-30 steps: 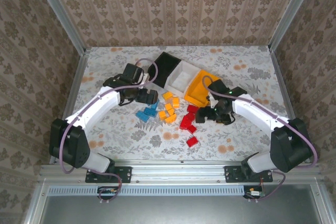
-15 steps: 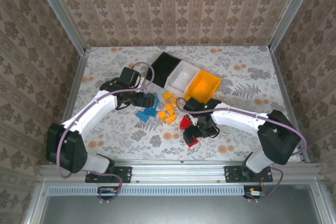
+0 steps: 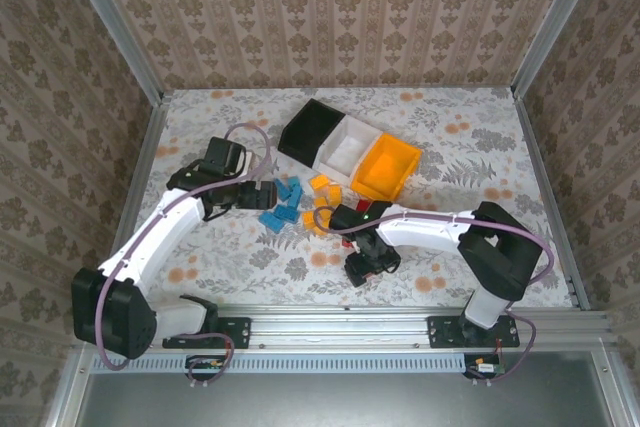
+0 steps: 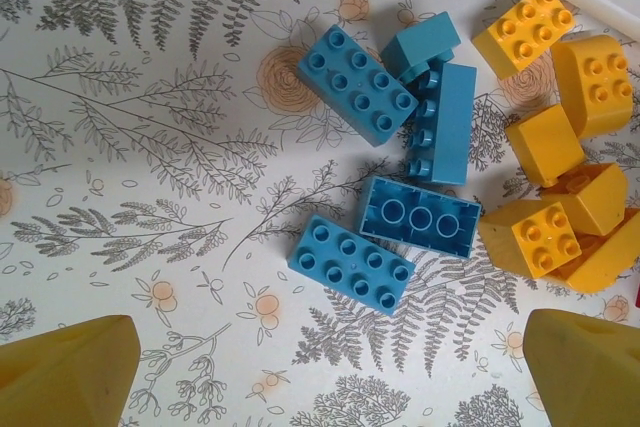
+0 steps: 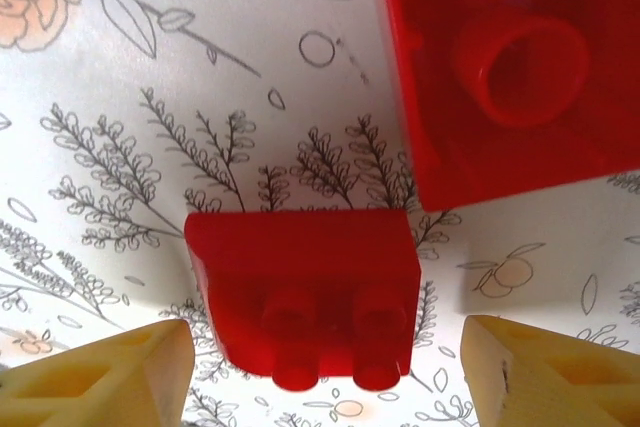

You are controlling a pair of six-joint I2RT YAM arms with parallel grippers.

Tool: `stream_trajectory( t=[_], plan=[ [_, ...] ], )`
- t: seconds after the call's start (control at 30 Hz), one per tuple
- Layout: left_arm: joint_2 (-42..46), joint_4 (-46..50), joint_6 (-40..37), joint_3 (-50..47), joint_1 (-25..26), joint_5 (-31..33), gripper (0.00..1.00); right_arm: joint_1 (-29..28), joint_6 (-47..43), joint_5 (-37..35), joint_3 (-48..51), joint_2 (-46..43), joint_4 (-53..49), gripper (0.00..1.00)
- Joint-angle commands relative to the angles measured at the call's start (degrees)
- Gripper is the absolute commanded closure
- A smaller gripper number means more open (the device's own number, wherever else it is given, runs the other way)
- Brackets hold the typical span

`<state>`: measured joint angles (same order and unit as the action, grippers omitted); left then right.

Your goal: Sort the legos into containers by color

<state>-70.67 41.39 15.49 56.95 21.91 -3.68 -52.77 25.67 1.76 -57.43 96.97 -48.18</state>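
Bright, even light falls from overhead in the top view, and the arms throw only faint, soft-edged shadows on the flowered table [image 3: 470, 157]. The left wrist view is crisp on the blue legos [image 4: 357, 84], while the fingertips [image 4: 65, 372] of the left gripper [image 4: 320, 387] blur at the bottom corners. The red lego [image 5: 305, 292] close to the right wrist lens looks slightly soft — glossy, with a dim shadow at its edge.

You can count three containers, a black bin [image 3: 310, 128], a white bin [image 3: 346, 151] and an orange-yellow bin [image 3: 388, 168], plus five blue bricks [image 4: 355, 84] and what look like six orange-yellow bricks [image 4: 591, 83] in the left wrist view, and two red bricks [image 5: 310, 292] in the right wrist view.
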Motion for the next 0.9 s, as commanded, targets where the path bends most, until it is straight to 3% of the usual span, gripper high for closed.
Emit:
stream_trajectory(
  t=[0.0,0.47,0.87],
  plan=[
    [1.5,1.5,1.4,-0.9,-0.6,0.0,0.00,-0.8,1.5,-4.0,-1.6,1.8,-0.9,0.31],
    [2.2,0.1,2.6,-2.1,-1.1,-1.0,0.00,-1.1,4.2,-9.3,-1.8,2.3,-1.4,0.49],
    [1.1,-2.0,3.5,-2.4,-1.3,-1.2,0.00,0.7,5.3,-12.7,-2.4,-8.1,-5.8,0.54]
  ],
)
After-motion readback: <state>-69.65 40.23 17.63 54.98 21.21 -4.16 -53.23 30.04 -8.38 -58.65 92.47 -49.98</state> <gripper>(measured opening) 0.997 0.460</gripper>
